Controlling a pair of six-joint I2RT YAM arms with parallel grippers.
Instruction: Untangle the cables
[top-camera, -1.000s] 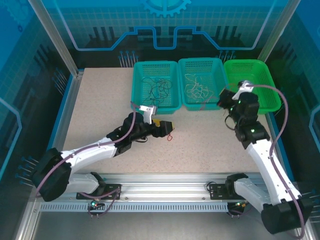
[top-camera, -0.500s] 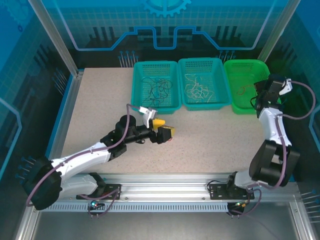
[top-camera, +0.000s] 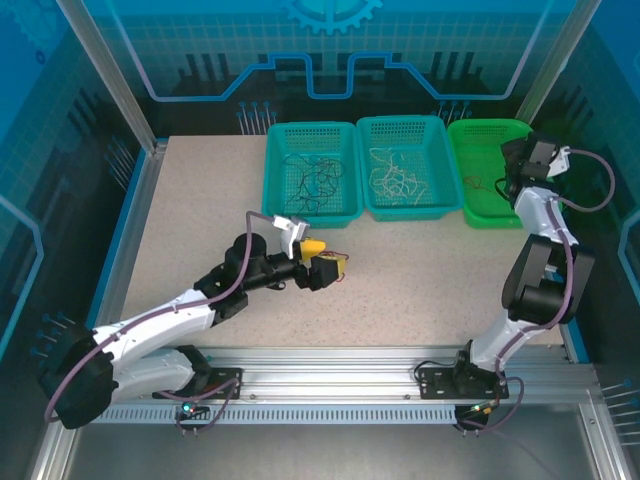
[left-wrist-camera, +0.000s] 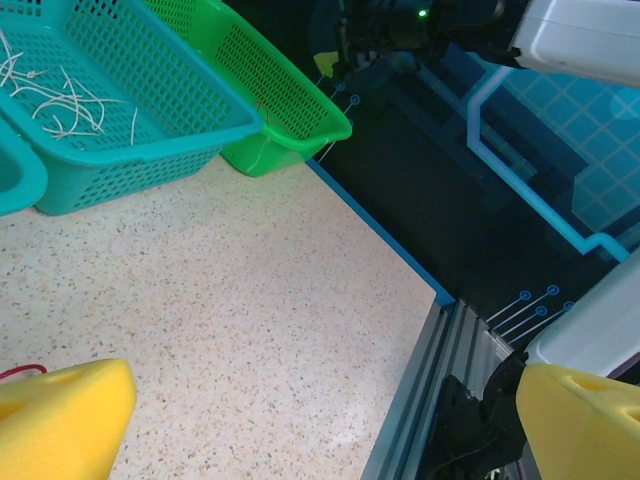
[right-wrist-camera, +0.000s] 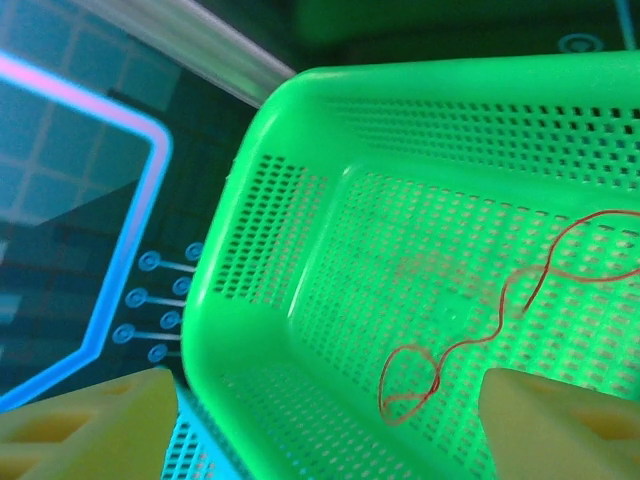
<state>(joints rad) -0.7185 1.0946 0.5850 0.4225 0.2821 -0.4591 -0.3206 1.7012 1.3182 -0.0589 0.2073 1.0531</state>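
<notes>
We start at the speckled beige bench (top-camera: 190, 230), where the left arm stretches toward the middle. The left fingers (top-camera: 320, 252), two yellow wedge-shaped blocks, stand wide apart with nothing between them. A short bit of thin red cable (left-wrist-camera: 25, 370) shows just beside one of them; we cannot tell whether it touches.

Three perforated plastic baskets stand side by side along the far edge of the bench. The left teal basket (top-camera: 310, 217) holds a loose tangle of thin dark cables (top-camera: 318, 180). The middle teal basket (top-camera: 403, 212), touching it, holds thin white cables (top-camera: 392, 178) scattered over its floor. The bright green basket (top-camera: 497, 218) sits at the far right corner of the bench. On its floor lies a single long thin red cable (right-wrist-camera: 497, 325), wavy, with a small loop at one end.

The right fingers (right-wrist-camera: 95, 420), also yellow, hang over this green basket. They are spread apart and grip nothing; the red cable lies below them.
</notes>
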